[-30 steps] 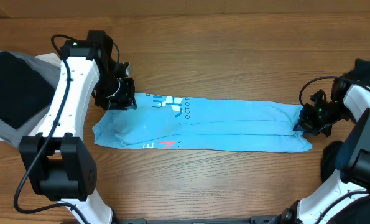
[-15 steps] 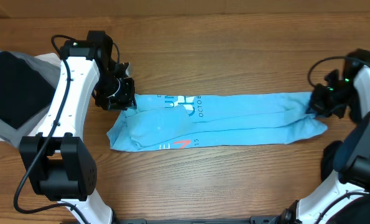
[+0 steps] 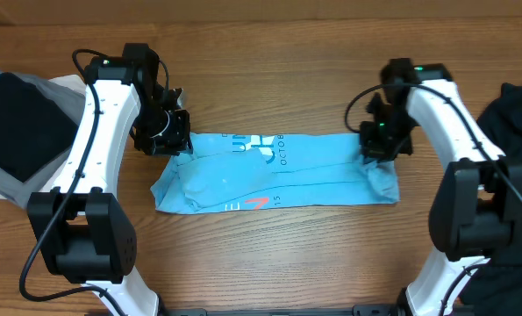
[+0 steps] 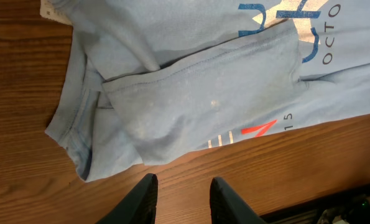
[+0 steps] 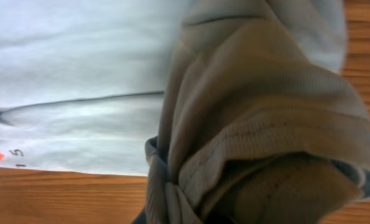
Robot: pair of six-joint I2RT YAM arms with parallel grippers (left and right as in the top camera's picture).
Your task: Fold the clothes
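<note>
The sky-blue T-shirt (image 3: 269, 171) lies as a long folded strip across the middle of the table, lettering up near its left half. My right gripper (image 3: 382, 145) is shut on the strip's right end, and this bunched end is lifted and carried back over the strip. In the right wrist view the gathered fabric (image 5: 253, 124) fills the jaws of the right gripper (image 5: 191, 214), with the flat shirt (image 5: 79, 74) below. My left gripper (image 3: 168, 136) hovers at the shirt's upper left corner. In its wrist view the left gripper (image 4: 183, 194) is open over bare wood, just off the shirt (image 4: 197, 93).
A black garment (image 3: 19, 123) lies folded on grey and white cloths (image 3: 67, 88) at the far left. Another black garment (image 3: 515, 110) is heaped at the right edge. Bare wooden table (image 3: 278, 70) stretches behind and in front of the shirt.
My right gripper has swung up and left with the shirt's right end, so the strip is now shorter. The shirt's left end slid a little to the right. The left arm stayed put.
</note>
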